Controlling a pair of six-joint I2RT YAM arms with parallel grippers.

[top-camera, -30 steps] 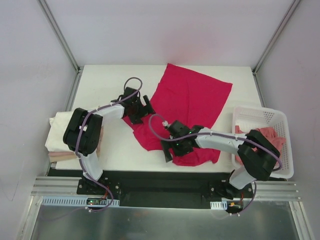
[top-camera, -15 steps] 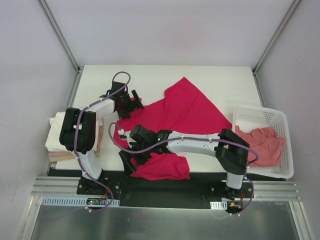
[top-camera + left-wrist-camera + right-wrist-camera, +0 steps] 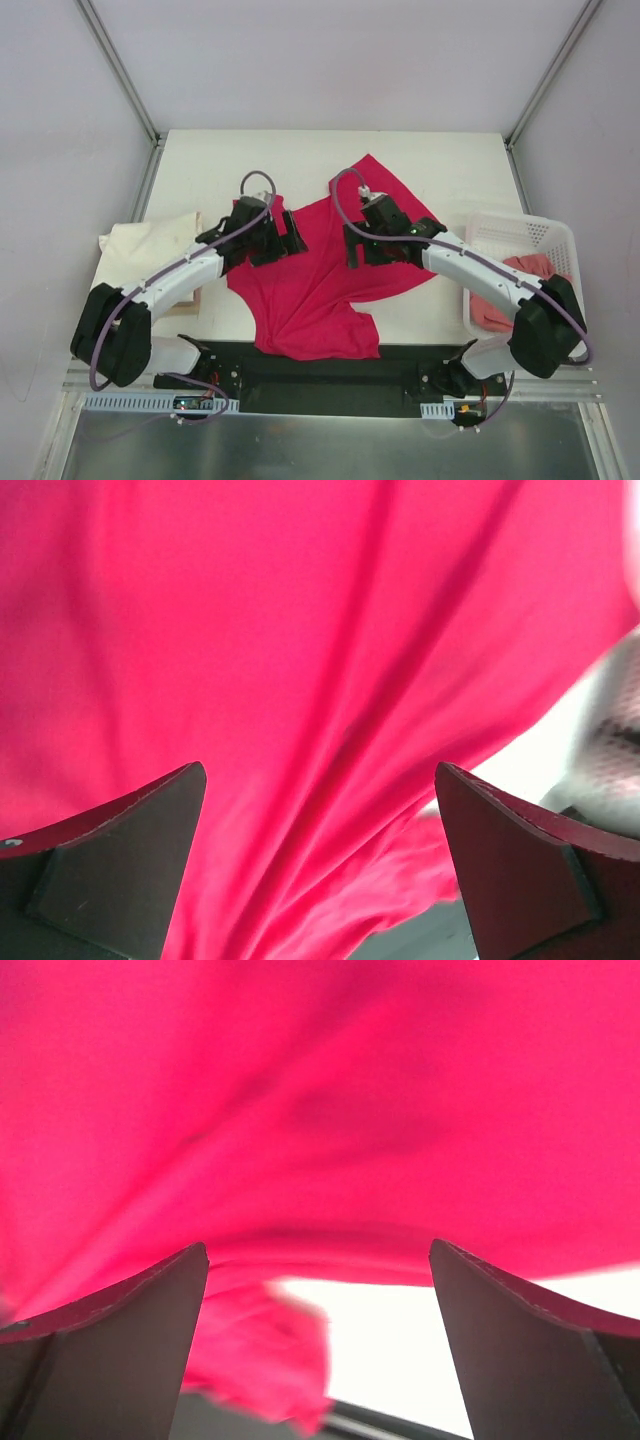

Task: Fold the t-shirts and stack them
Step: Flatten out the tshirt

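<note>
Respread at centre frame.
Pulled crimson shirt flatter across table; now over it with left tool, right tool spread wide, pinching nothing. Needs smoothing before folding.

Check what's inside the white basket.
A crumpled salmon-pink t-shirt lies in the basket. The right arm crosses over it, hiding the near part; anything else there cannot be seen.

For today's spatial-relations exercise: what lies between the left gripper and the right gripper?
The crimson-pink t-shirt spans the stretch between the left gripper and the right gripper; the top external view shows it.
</note>
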